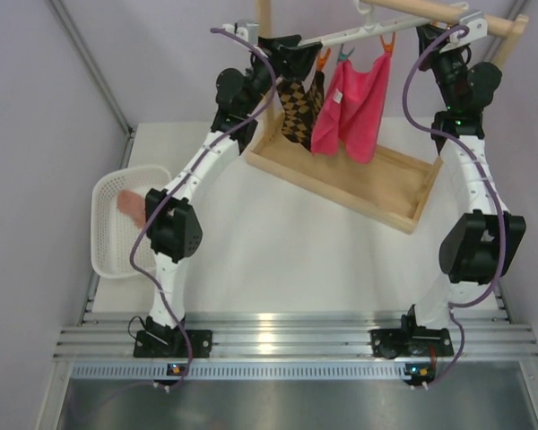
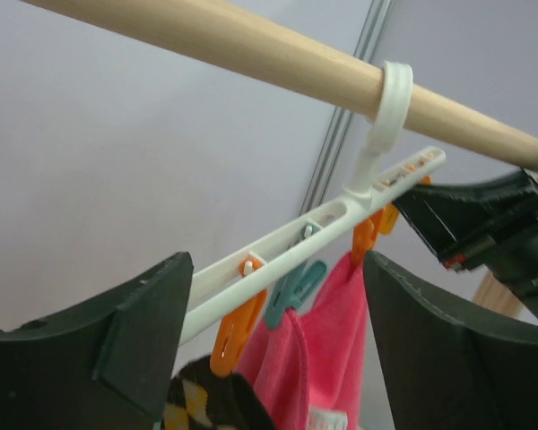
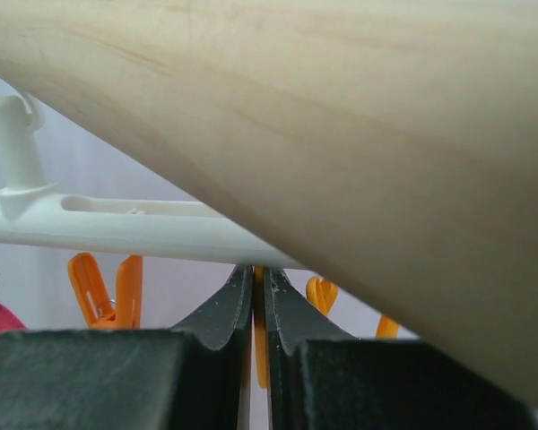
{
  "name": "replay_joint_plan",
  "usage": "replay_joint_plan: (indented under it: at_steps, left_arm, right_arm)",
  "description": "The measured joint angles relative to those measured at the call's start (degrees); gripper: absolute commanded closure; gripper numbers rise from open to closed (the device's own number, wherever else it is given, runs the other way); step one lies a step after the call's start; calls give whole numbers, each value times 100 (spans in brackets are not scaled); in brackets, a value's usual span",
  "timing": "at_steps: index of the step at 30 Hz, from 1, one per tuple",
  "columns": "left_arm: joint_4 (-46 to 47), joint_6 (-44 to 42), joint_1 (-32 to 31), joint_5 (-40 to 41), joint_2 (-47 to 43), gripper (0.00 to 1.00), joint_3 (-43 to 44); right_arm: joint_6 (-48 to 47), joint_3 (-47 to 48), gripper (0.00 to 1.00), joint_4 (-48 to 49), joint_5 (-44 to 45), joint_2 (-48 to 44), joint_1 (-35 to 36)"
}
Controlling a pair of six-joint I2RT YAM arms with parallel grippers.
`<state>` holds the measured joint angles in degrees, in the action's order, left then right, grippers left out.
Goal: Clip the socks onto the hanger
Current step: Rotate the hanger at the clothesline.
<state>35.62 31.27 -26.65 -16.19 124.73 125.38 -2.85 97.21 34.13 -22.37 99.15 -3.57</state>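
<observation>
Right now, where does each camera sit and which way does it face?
Top external: above and behind the bases, looking down across the table to the rack; both arms show.
Left wrist: behind the left end effector, looking up along the hanger to the rod; its spread fingers frame the view.
Right wrist: behind the right end effector, tight under the rod, facing the hanger; its fingers are shut.
Shared: all three see the hanger.

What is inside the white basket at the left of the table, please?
A peach-pink sock lies in the white basket. The left arm covers one end of it and part of the basket.
</observation>
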Motion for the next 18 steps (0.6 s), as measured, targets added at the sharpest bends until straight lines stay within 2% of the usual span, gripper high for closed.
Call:
replay_joint_plan:
  at_steps: [2,3,4,6,7,13,18]
  left_arm:
    - [-212,-151,11,-136,-492,3,-549]
    - [-328,-216,15,-195,-715,2,-756]
    - [-468,-262,31,-258,-946,2,-981]
    - [-861,-393,87,-404,-1488,2,-1388]
    - [-1021,-446,120,-448,-1703,2,-1517]
    - [-2643,-820,492,-804,-2935,2,-1912]
    - [-4382,-1202,1001,-1351,-3314,2,-1910]
  right_arm:
    - [26,254,83,-155,-24,192,-42]
    - [24,339,76,-208,-24,271,-63]
    - [35,387,61,-254,-35,315,-74]
    - [63,413,50,-306,-94,326,-83]
    - [74,415,41,-330,-142,321,-83]
    - [273,-107,21,-457,-345,-70,-81]
    - [424,-1102,14,-811,-573,-1008,-66]
